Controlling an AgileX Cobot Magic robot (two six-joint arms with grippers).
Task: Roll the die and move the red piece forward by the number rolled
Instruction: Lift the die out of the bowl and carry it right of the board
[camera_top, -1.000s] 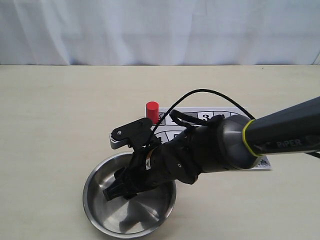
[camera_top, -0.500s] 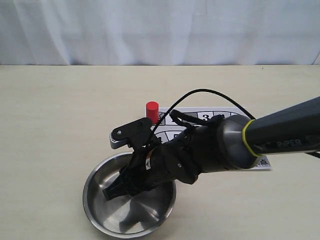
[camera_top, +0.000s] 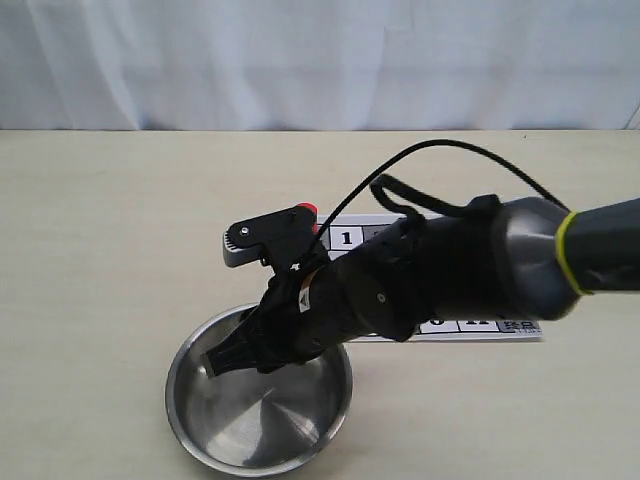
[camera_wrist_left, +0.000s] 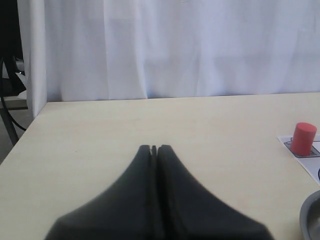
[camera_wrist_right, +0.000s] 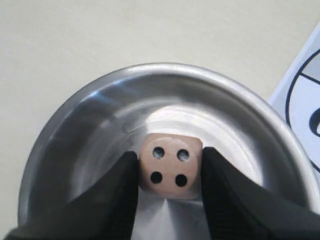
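The die (camera_wrist_right: 171, 166), a tan cube showing four black pips, sits between the black fingers of my right gripper (camera_wrist_right: 170, 162), which is shut on it. This gripper (camera_top: 226, 361) hangs over the steel bowl (camera_top: 176, 395), and in the exterior view its fingers hide the die. The red piece (camera_wrist_left: 303, 138) stands upright at the far edge of the numbered board (camera_top: 346, 238). In the exterior view only the top of the red piece (camera_top: 306, 209) peeks out behind the right wrist. My left gripper (camera_wrist_left: 154, 148) is shut on nothing, over bare table well away from the piece.
The bowl's rim (camera_wrist_right: 165, 67) rings the die in the right wrist view, with the board's edge (camera_wrist_right: 305, 100) beside it. The right arm lies across most of the board. A white curtain backs the table.
The right arm has risen and swung slightly toward the board, lifting the gripper higher in the bowl. It now covers most of the red piece.
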